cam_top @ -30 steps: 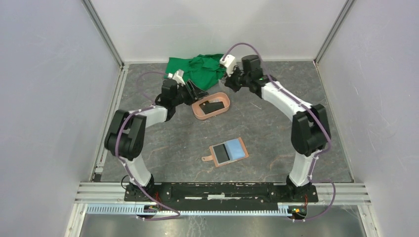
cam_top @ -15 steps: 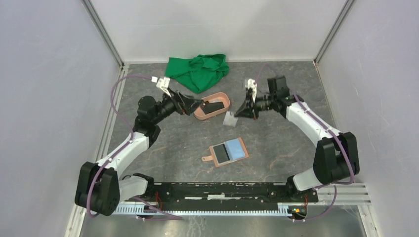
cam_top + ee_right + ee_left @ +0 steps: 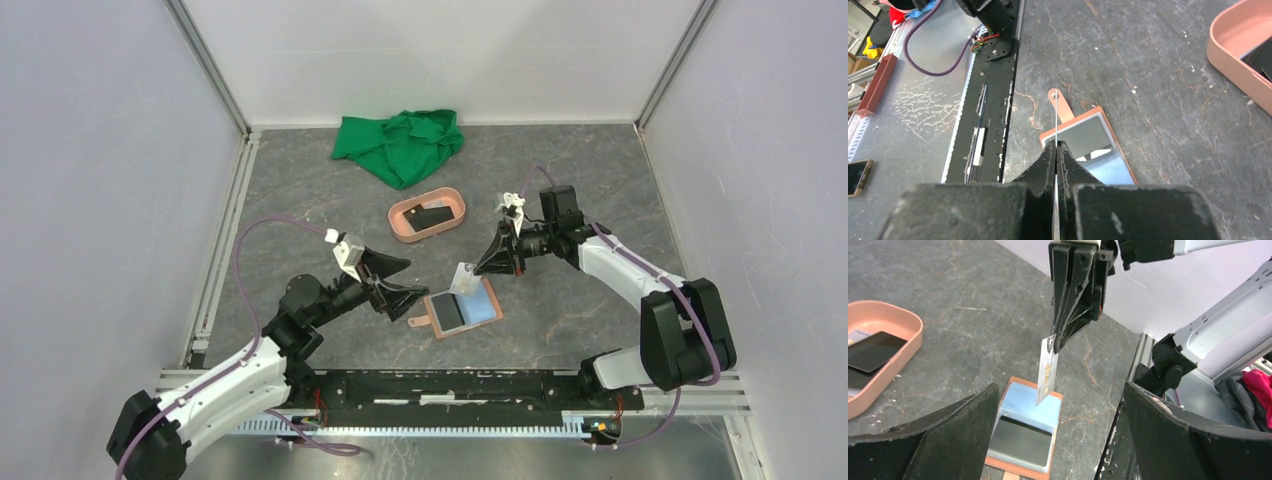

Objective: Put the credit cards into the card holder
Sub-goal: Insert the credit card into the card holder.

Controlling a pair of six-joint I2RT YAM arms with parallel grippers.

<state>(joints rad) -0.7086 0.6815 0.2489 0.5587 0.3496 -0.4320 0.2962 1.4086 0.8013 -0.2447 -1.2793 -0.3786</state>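
1. Grey stone-patterned desk (image 3: 300, 200), closed in by pale walls (image 3: 100, 150), carries everything we see. A crumpled green cloth (image 3: 400, 145) lies at its far edge.
2. Near the middle of the desk we see a small tan-brown leather-like folding wallet (image 3: 422, 320). It lies open and flat, and its short closing tab points toward the left arm.
3. A black rectangular card (image 3: 447, 312) lies on the wallet half nearer the tab. The other half shows a light blue surface (image 3: 480, 303), and we cannot tell whether that is a card or the lining.
4. The right pincer (image 3: 480, 268) is clamped on a thin pale card with a small print (image 3: 465, 278). The card hangs on edge from the pressed-together fingertips.
5. From the left wrist view, the pale card's lower corner sits over the blue half of the wallet. We cannot tell whether it touches. The right wrist view shows the card only as a fine line between the fingers.
6. The left pincer (image 3: 415, 280) has its fingers spread wide and grips nothing. It is held high, just beside the tab end of the wallet, facing the hanging card.
7. Farther back, apart from the wallet, stands a salmon-pink oval tray (image 3: 393, 220). A dark flat card (image 3: 432, 215) lies inside it.
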